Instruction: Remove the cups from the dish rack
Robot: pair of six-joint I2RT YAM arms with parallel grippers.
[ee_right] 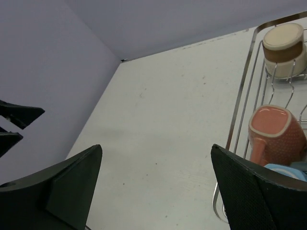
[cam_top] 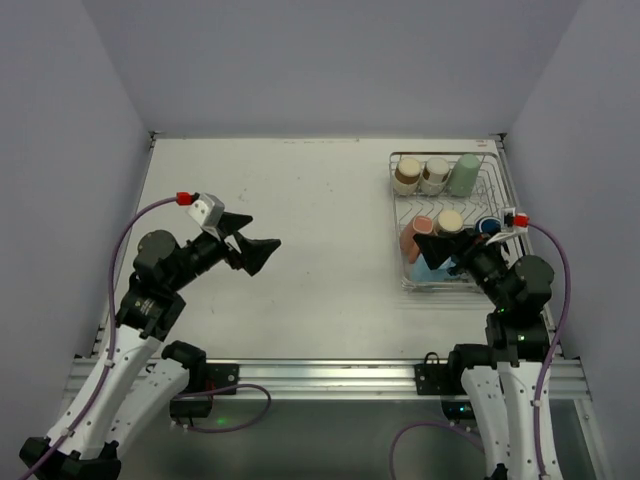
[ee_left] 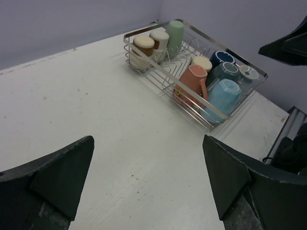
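Observation:
The silver wire dish rack [cam_top: 392, 215] stands at the table's right side. It holds several upturned cups: brown [cam_top: 407, 174], cream [cam_top: 435, 174] and pale green [cam_top: 464, 173] at the far end, salmon pink [cam_top: 418, 237], cream [cam_top: 449, 221], dark blue [cam_top: 488, 227] and light blue [cam_top: 432, 270] nearer. The left wrist view shows the rack [ee_left: 223, 47], the salmon cup [ee_left: 193, 84], the light blue cup [ee_left: 223, 96] and a grey-teal cup [ee_left: 229, 72]. My left gripper [cam_top: 262, 232] is open and empty, raised over the table's left middle. My right gripper [cam_top: 445, 250] is open and empty above the rack's near end, next to the salmon cup [ee_right: 276, 132].
Purple walls close the table on the left, back and right. The white tabletop [cam_top: 310, 250] lies bare between the arms. The rack stands close to the right wall. The table's metal front rail [cam_top: 330, 375] runs by the arm bases.

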